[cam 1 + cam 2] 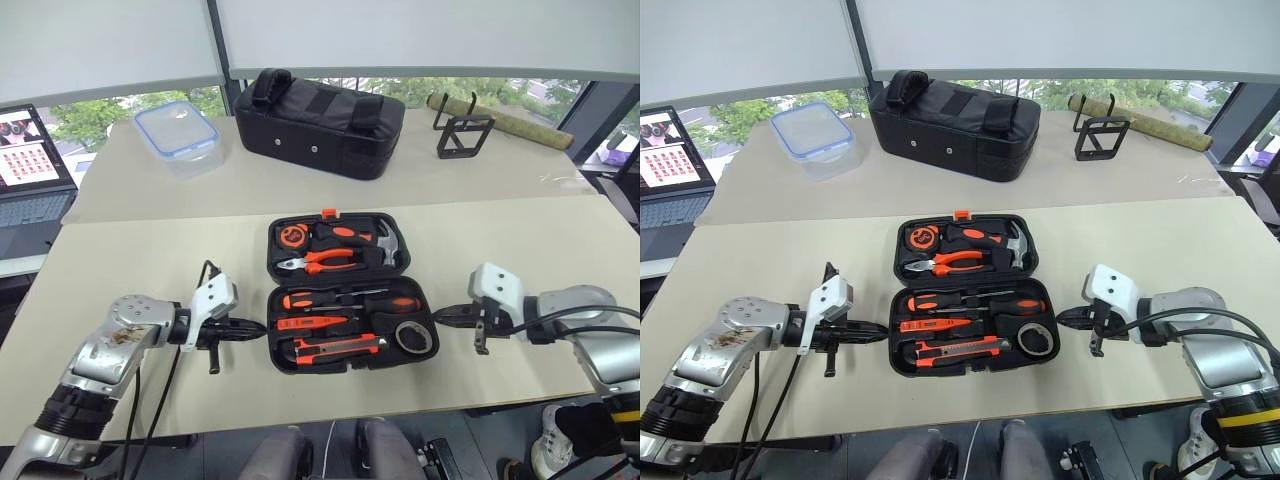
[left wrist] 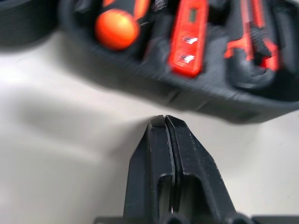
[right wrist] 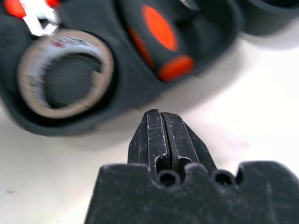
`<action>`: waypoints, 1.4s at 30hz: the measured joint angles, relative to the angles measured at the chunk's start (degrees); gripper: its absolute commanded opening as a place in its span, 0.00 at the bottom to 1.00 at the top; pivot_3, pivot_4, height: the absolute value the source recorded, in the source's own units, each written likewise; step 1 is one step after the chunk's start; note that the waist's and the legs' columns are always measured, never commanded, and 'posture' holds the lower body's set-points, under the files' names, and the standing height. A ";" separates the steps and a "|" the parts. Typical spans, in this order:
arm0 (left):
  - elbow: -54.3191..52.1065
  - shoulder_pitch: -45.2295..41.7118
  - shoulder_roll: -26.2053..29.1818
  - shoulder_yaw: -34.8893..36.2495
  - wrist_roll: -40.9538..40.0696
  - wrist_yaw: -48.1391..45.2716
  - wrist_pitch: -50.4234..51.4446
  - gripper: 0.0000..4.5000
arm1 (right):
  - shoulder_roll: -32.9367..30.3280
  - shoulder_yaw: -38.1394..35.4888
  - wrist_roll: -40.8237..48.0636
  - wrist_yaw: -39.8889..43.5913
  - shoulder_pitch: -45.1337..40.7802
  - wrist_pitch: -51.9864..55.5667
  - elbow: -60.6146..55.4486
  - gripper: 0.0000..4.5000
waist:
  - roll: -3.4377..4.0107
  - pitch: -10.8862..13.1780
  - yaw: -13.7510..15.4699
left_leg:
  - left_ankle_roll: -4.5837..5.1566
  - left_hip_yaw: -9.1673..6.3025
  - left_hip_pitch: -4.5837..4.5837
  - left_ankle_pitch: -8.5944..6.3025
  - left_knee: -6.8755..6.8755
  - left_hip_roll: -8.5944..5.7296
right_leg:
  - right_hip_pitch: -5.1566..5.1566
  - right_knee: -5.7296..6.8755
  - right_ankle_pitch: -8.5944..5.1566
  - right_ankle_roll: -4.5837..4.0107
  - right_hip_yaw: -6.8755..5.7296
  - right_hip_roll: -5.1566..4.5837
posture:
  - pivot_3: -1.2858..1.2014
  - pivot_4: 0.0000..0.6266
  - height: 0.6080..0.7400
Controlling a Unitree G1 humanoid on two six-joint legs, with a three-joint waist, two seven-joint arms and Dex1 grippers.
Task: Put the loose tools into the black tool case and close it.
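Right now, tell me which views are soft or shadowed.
Left wrist view: the left gripper is sharp, the black tool case behind it blurred. Right wrist view: tape roll soft, right gripper crisp. Head views: even daylight, with faint shadows under the case.

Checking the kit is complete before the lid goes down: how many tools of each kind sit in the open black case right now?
Screwdrivers: 3
Utility knife: 1
Tape roll: 1
Pliers: 1
Hammer: 1
Tape measure: 1
Total: 8, all lying in the black case, which is open.
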 measured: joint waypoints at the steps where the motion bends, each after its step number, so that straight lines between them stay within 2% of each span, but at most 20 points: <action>1: 1.77 -1.33 0.42 1.19 -0.62 0.87 2.47 0.33 | 0.01 -1.30 0.72 -0.84 -1.11 2.06 0.66 0.35 | 0.00 0.00 -0.05 | -0.03 0.00 0.00 0.02 0.01 0.00 | 0.00 0.01 0.00 -0.01 -0.01 0.05 | 0.52 0.24 0.86; 3: 6.19 -6.68 0.57 4.65 -3.37 3.63 11.68 0.49 | 1.00 -3.86 3.40 -3.18 -6.14 8.79 2.54 0.49 | -0.02 0.01 -0.08 | -0.02 0.00 -0.01 0.04 0.03 0.01 | -0.01 0.07 0.04 -0.05 -0.03 0.08 | 0.52 0.24 0.86; 4: 7.35 -9.21 0.14 5.60 -4.66 4.36 14.99 0.51 | 1.64 -4.47 4.42 -4.07 -8.15 11.07 3.27 0.51 | -0.02 0.01 -0.10 | -0.02 0.00 0.00 0.05 0.03 0.02 | -0.01 0.08 0.04 -0.06 -0.01 0.07 | 0.52 0.24 0.86; 5: 8.63 -12.85 -1.10 6.91 -6.70 5.33 19.23 0.62 | 2.96 -4.83 5.67 -5.05 -11.23 14.18 4.28 0.62 | -0.02 0.01 -0.10 | 0.16 0.00 0.02 0.15 0.05 0.01 | 0.02 0.12 0.04 -0.06 -0.02 0.05 | 0.52 0.24 0.86; 6: 9.46 -15.15 -2.08 7.33 -7.71 6.07 21.41 0.66 | 4.14 -4.79 6.50 -5.74 -13.11 15.72 4.90 0.66 | -0.03 0.01 -0.06 | 0.21 -0.01 0.02 0.17 0.06 0.00 | 0.02 0.14 0.04 -0.05 -0.03 0.04 | 0.52 0.24 0.86; 9: 14.84 -23.91 -7.45 7.17 -9.32 10.09 28.77 0.95 | 9.45 -3.33 8.47 -8.01 -20.83 21.22 9.36 0.94 | -0.04 0.01 -0.07 | 0.23 -0.02 -0.05 0.19 0.11 -0.03 | -0.03 0.16 0.05 -0.04 -0.01 -0.03 | 0.52 0.24 0.86; 10: 16.96 -26.33 -9.19 6.75 -9.22 11.60 30.08 1.00 | 10.77 -2.22 8.28 -8.81 -23.19 21.78 11.54 0.99 | -0.04 0.01 -0.10 | 0.23 -0.01 -0.06 0.19 0.13 -0.04 | -0.03 0.17 0.05 -0.04 -0.02 -0.04 | 0.52 0.24 0.86; 14: 23.94 -32.57 -12.85 5.48 -7.88 15.91 32.10 1.00 | 14.74 0.88 5.43 -12.83 -30.24 22.12 20.34 0.99 | -0.03 0.01 -0.49 | 0.21 -0.01 -0.07 0.20 0.08 -0.03 | -0.11 0.33 0.05 -0.04 -0.02 -0.02 | 0.52 0.24 0.86; 20: 33.03 -35.05 -16.71 3.21 -3.76 18.41 27.79 1.00 | 20.37 2.58 0.42 -18.34 -38.80 20.46 35.50 0.99 | -0.03 0.01 -1.26 | 0.18 -0.01 -0.08 0.22 0.06 -0.03 | -0.21 0.58 0.05 -0.04 -0.04 -0.04 | 0.52 0.24 0.86; 21: 33.87 -35.49 -16.95 3.14 -3.51 18.57 27.20 0.88 | 21.06 2.81 -0.01 -18.65 -39.41 19.93 37.09 1.00 | -0.03 0.01 -1.27 | 0.18 -0.03 -0.08 0.22 0.07 -0.03 | -0.19 0.60 0.05 -0.04 -0.04 -0.05 | 0.52 0.24 0.86; 22: 34.74 -35.90 -17.08 3.06 -2.83 18.83 26.40 0.84 | 22.09 2.91 -0.41 -19.00 -40.23 19.27 39.07 1.00 | -0.03 0.01 -1.32 | 0.18 -0.02 -0.08 0.22 0.08 -0.04 | -0.20 0.59 0.05 -0.04 -0.02 -0.05 | 0.52 0.24 0.86; 25: 35.63 -35.99 -17.22 2.67 -1.53 18.92 25.12 0.59 | 23.72 2.92 -0.95 -19.35 -41.56 18.19 42.76 1.00 | -0.03 0.01 -1.46 | 0.17 -0.02 -0.08 0.22 0.08 -0.05 | -0.20 0.60 0.05 -0.04 -0.01 -0.05 | 0.52 0.24 0.86; 26: 35.70 -35.99 -17.34 2.66 -1.50 18.70 24.98 0.48 | 24.10 2.92 -1.29 -19.43 -42.03 17.81 43.71 0.88 | -0.03 0.01 -1.46 | 0.18 -0.03 -0.08 0.22 0.08 -0.05 | -0.20 0.61 0.05 -0.04 0.00 -0.06 | 0.52 0.24 0.86; 28: 36.02 -35.99 -17.38 3.24 -1.51 18.71 24.81 0.34 | 24.67 2.94 -1.87 -19.42 -42.78 17.47 44.57 0.75 | -0.02 0.01 -1.41 | 0.17 -0.06 -0.08 0.22 0.11 -0.05 | -0.18 0.62 0.05 -0.04 0.00 -0.06 | 0.52 0.24 0.86; 34: 35.72 -36.03 -17.33 4.78 -1.51 18.94 24.28 0.02 | 26.18 3.05 -2.94 -19.99 -43.08 15.32 45.95 0.31 | 0.07 -0.05 -1.32 | 0.17 -0.11 -0.01 0.22 0.16 -0.07 | -0.06 0.66 0.05 -0.04 0.01 -0.08 | 0.52 0.24 0.86; 38: 35.53 -35.90 -17.39 5.26 -1.51 19.45 24.62 0.00 | 26.71 2.93 -2.98 -20.20 -43.37 15.13 46.06 0.01 | 0.08 -0.06 -1.42 | 0.16 -0.11 0.01 0.22 0.18 -0.06 | -0.05 0.69 0.05 -0.04 0.04 -0.08 | 0.52 0.24 0.86; 42: 34.93 -35.52 -17.40 5.54 -1.50 19.71 24.65 0.00 | 26.88 2.81 -2.94 -20.42 -43.37 15.19 45.95 0.01 | 0.08 -0.07 -1.49 | 0.15 -0.10 0.01 0.22 0.21 -0.06 | -0.04 0.71 0.05 -0.04 0.08 -0.07 | 0.52 0.24 0.86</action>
